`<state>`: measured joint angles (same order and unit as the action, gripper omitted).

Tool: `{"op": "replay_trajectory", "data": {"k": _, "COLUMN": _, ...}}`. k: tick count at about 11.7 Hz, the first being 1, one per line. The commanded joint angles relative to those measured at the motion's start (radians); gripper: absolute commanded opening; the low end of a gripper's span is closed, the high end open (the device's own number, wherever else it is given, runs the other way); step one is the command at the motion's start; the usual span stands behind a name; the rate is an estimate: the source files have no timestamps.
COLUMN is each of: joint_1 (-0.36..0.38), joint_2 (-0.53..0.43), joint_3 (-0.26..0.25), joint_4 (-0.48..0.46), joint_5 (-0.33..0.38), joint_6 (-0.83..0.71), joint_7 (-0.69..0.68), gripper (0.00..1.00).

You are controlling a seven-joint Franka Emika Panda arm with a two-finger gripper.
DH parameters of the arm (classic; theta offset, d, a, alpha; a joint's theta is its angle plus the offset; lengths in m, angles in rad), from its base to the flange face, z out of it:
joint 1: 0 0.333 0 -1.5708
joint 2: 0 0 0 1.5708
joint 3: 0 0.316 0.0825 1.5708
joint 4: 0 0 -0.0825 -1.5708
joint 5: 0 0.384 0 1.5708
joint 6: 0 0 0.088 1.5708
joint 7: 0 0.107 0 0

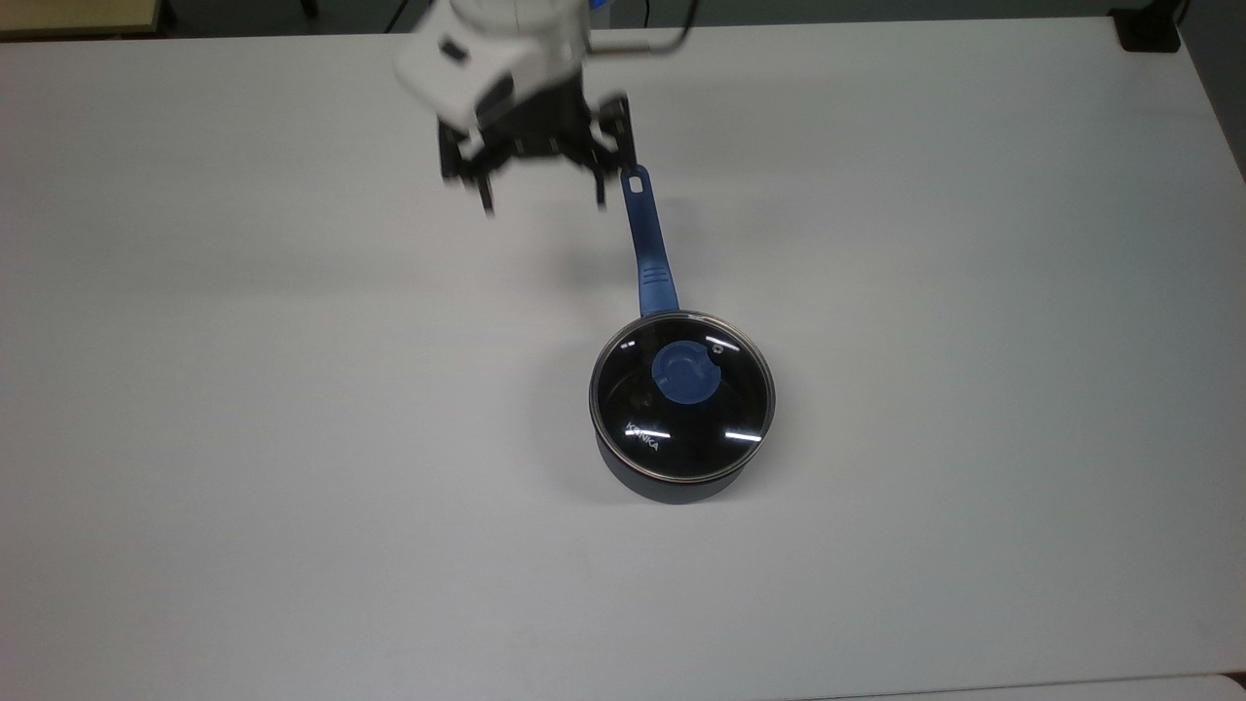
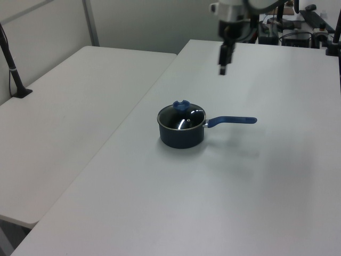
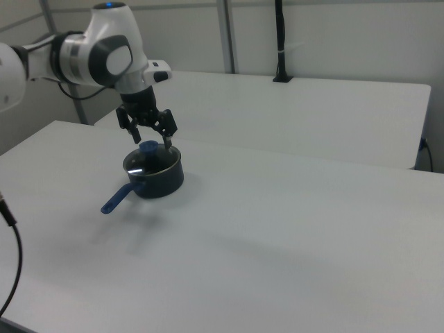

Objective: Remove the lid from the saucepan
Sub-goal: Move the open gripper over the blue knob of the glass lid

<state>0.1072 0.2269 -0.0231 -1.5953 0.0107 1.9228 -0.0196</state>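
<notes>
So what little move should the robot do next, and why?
Probably bring the gripper over the blue knob. The lid sits closed on the saucepan, and the open gripper hangs in the air near the end of the handle, touching nothing. It likely needs to line up above the knob before it comes down to grab.

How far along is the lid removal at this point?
Done: nothing yet; the lid sits closed on the saucepan. In hand: the open, empty pincer hangs in the air near the handle's end, away from the blue knob. Left: reach the knob, grip it and lift the lid clear.
</notes>
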Motion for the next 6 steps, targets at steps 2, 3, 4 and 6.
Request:
{"op": "replay_trajectory", "data": {"k": 2, "joint_1": 0.061, "joint_2": 0.167, "joint_3": -0.003, "joint_4": 0.096, "joint_5": 0.017, "joint_6": 0.154, "joint_7": -0.041, "gripper": 1.00}}
{"op": "replay_trajectory", "data": {"k": 3, "joint_1": 0.072, "joint_2": 0.201, "joint_3": -0.001, "joint_4": 0.121, "joint_5": 0.018, "joint_6": 0.194, "joint_7": -0.077, "gripper": 1.00}}
{"op": "replay_trajectory", "data": {"k": 4, "joint_1": 0.089, "joint_2": 0.213, "joint_3": -0.001, "joint_4": 0.123, "joint_5": 0.018, "joint_6": 0.226, "joint_7": -0.104, "gripper": 1.00}}
{"op": "replay_trajectory", "data": {"k": 6, "joint_1": 0.100, "joint_2": 0.233, "joint_3": -0.001, "joint_4": 0.124, "joint_5": 0.018, "joint_6": 0.297, "joint_7": -0.143, "gripper": 1.00}}
